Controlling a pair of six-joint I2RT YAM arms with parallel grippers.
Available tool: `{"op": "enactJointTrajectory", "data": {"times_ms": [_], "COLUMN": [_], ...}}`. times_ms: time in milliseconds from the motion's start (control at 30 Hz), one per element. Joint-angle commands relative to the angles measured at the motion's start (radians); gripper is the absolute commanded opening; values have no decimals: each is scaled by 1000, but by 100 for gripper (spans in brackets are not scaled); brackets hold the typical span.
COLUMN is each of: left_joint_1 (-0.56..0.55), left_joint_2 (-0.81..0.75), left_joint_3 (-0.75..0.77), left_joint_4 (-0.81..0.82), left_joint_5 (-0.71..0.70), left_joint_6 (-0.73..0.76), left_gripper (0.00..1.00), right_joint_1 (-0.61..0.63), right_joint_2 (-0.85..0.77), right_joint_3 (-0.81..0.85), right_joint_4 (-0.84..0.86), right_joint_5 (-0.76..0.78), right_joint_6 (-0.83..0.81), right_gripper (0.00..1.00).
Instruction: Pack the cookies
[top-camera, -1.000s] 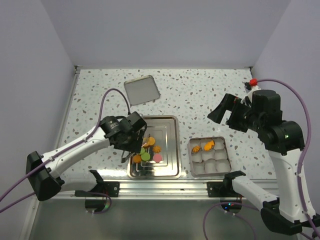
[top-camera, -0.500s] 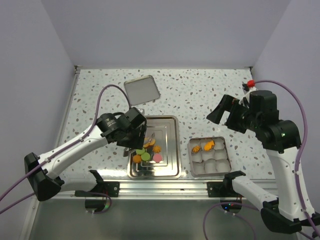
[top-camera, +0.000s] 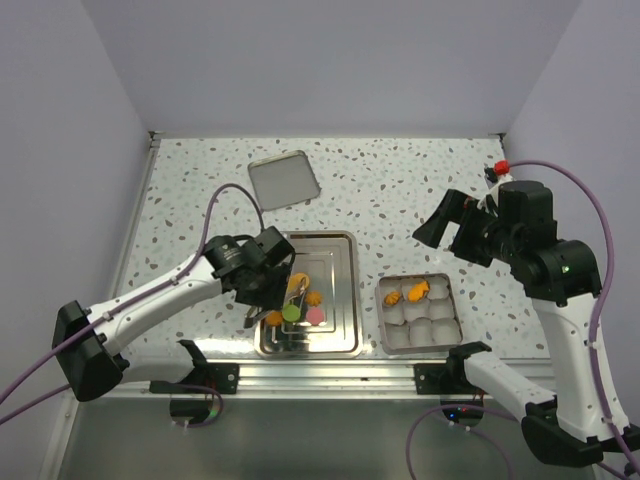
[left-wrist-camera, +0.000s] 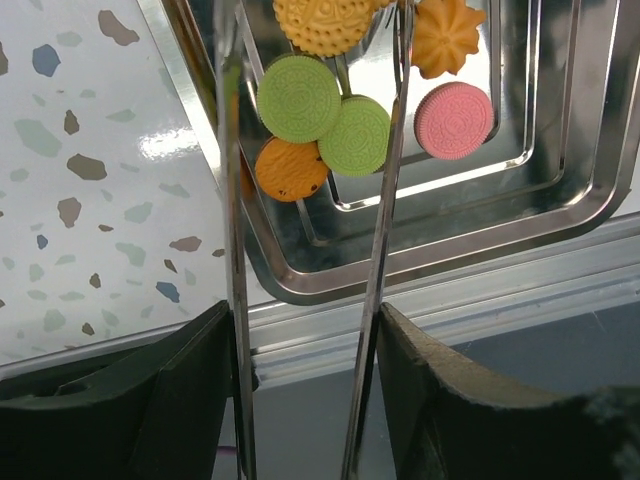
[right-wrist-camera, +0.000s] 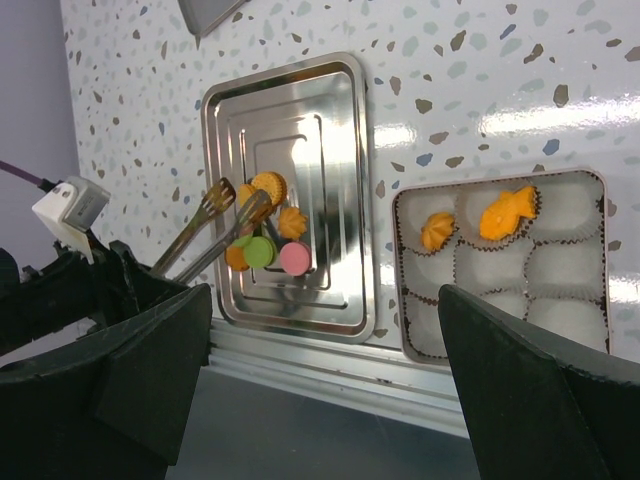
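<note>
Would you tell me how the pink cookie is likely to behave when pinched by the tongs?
The pink cookie looks thin and rigid, so probably light but crumbly. Lying flat on the glossy tray, it may slide from smooth metal tongs.

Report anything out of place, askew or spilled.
Nothing has spilled: the cookies are all in the tray or the tin. Two things look off: the lid lies askew on the table at the back, and in the tray, by the tongs, the green cookies overlap each other and an orange one.
</note>
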Motion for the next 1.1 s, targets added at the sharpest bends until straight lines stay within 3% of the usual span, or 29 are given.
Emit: {"op": "enactJointTrajectory", "data": {"times_ms": [0, 267, 633, 900, 1067], "left_joint_1": [7, 7, 5, -16, -148], "left_joint_2": [-4, -20, 17, 89, 286], "left_joint_3": [-22, -4, 241, 335, 560], "left_joint_4": [66, 55, -74, 75, 102], "left_joint_5": [14, 17, -41, 95, 78], "left_joint_6": [19, 10, 22, 6, -7], "left_gripper": [59, 43, 41, 37, 37], "right_joint_1": [1, 1, 0, 3, 1], "right_joint_2": [-6, -8, -14, 9, 34], "right_joint_3": [-1, -1, 13, 116, 214], "right_joint_4": [27, 27, 23, -11, -39], "right_joint_5": [-14, -14, -17, 4, 9], "right_joint_6": [6, 3, 6, -6, 1], "right_gripper": [99, 99, 99, 99, 99]}}
